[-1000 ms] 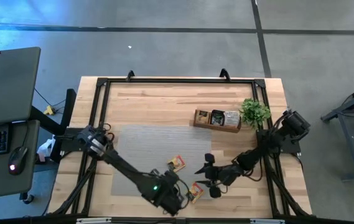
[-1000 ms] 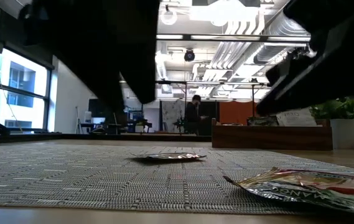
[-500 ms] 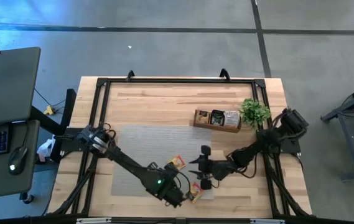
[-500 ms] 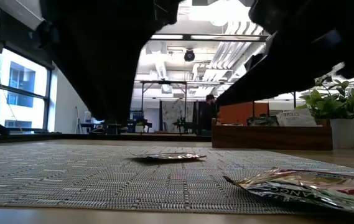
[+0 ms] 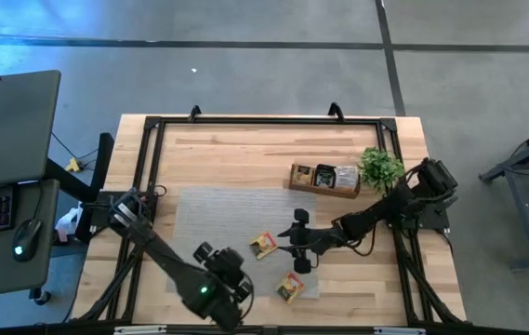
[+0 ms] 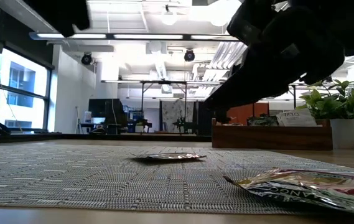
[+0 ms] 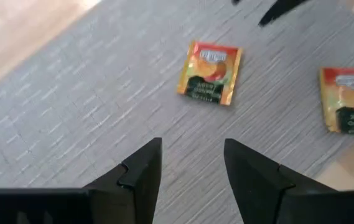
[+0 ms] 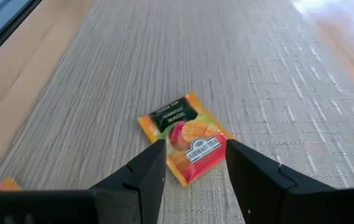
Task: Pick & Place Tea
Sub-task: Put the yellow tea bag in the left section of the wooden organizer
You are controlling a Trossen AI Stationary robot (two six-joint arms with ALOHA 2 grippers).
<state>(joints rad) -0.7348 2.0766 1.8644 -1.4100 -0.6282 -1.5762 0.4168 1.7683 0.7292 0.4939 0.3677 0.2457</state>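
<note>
The right tool [image 8: 189, 171] has its two fingers spread apart and holds nothing. It hangs just above the grey mat [image 5: 208, 209], right over one orange tea packet [image 8: 185, 138]. That packet lies flat on the mat, a little right of the mat's middle. A second tea packet [image 5: 290, 287] lies right at the mat's front right corner, partly off the mat's edge.

The left tool [image 7: 189, 171] is spread open too and empty. It sits at the front of the mat, well apart from both packets.

Farther back, past the mat's back right corner, stands the wooden tray [image 5: 324, 179] with more tea in it. A small green plant [image 5: 380, 167] stands just beside the tray.

The tea packets look very light, thin and a bit shiny, so I think they can slide or bend easily. They lie flat, so there is little to grab. The best place is likely two opposite edges, with the fingers pushed down onto the soft mat, then a gentle pinch.
</note>
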